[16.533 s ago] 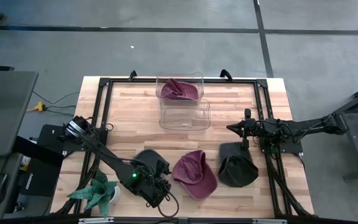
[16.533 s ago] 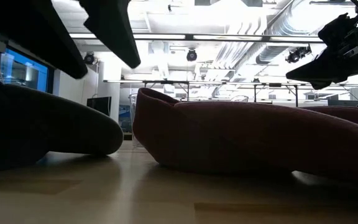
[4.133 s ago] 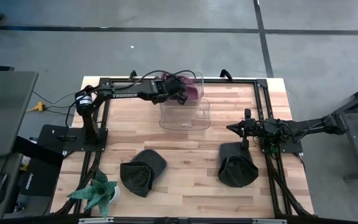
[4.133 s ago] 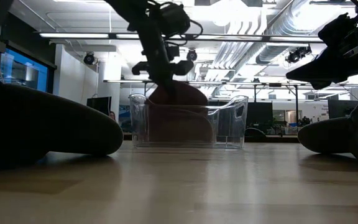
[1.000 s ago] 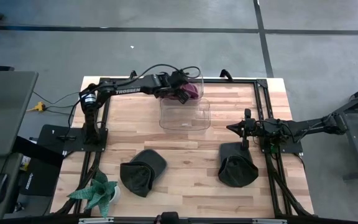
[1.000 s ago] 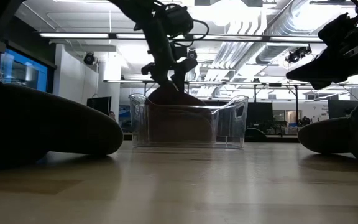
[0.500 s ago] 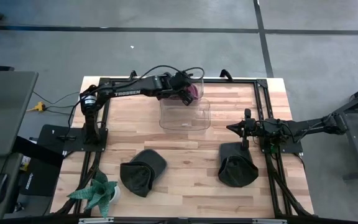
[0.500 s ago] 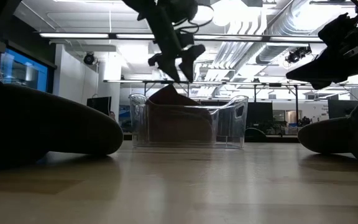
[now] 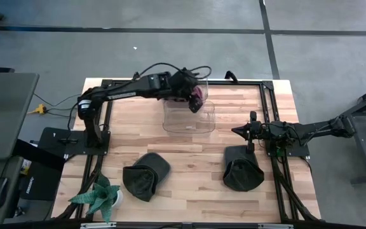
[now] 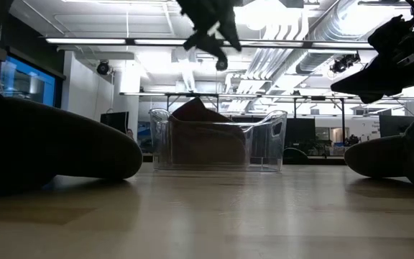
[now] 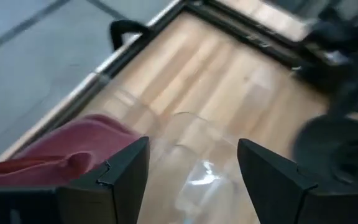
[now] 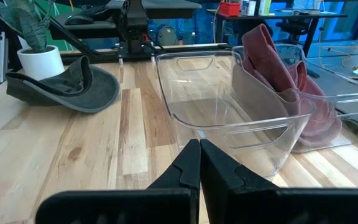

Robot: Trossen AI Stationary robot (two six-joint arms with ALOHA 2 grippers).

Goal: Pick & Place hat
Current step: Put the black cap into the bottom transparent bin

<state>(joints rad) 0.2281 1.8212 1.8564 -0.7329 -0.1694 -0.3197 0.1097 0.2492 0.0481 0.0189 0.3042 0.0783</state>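
Count: 2 clear bins, 4 hats, 1 plant, 2 arms. 2 maroon hats sit in far bin (image 9: 203, 82), top centre of the high view, hard against the table's (image 9: 189, 152) far edge. Near bin (image 9: 189, 117) touches it on the near side, nothing inside. Dark hat (image 9: 145, 175) lower left, 2nd dark hat (image 9: 243, 168) lower right, well apart, w/ bare wood between them. Plant (image 9: 98, 197) at bottom-left corner.

L gripper (image 9: 192, 97) hangs over the far bin, fingers (image 11: 124, 169) apart, nothing between them. R gripper (image 9: 236, 131) at right-centre, just above 2nd dark hat, fingers (image 12: 188, 163) pressed together, nothing held.
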